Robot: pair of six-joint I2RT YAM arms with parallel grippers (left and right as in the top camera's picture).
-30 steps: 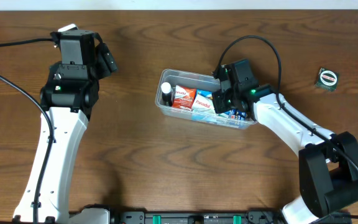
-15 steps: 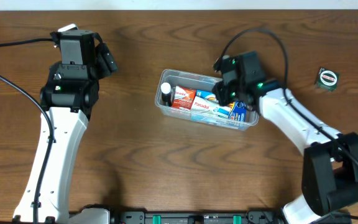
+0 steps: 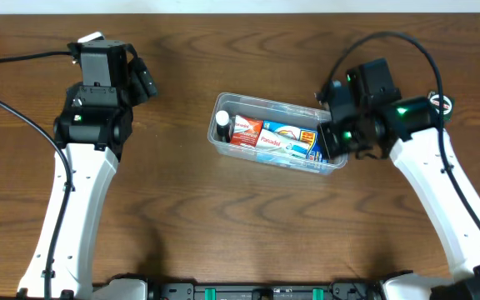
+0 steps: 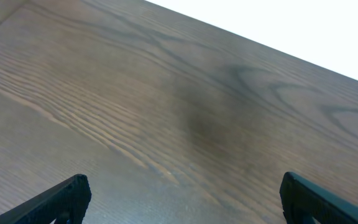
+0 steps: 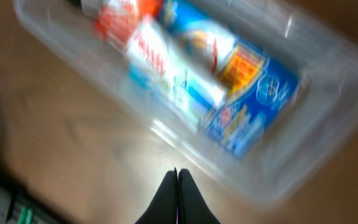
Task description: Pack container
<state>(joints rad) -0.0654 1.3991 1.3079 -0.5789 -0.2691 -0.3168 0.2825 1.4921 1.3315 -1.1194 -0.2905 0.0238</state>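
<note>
The container (image 3: 220,143) is a clear plastic tub in the middle of the table. Inside lie a white-capped bottle (image 3: 223,125), a red packet (image 3: 245,132), a white and blue packet (image 3: 275,138) and a blue packet (image 3: 311,143). My right gripper (image 3: 330,142) hovers at the tub's right end, shut on nothing. In the blurred right wrist view its shut fingertips (image 5: 178,177) sit just outside the container wall (image 5: 328,134), with the blue packet (image 5: 253,99) inside. My left gripper (image 3: 145,82) is far off at the back left, open over bare wood (image 4: 185,199).
A small round green and dark object (image 3: 447,103) lies at the far right, partly behind the right arm. Cables trail from both arms. The wooden table (image 3: 182,208) ends at a white strip along the back.
My right gripper has come up out of the container and moved right, leaving the blue packet at the tub's right end. The left arm has not moved.
</note>
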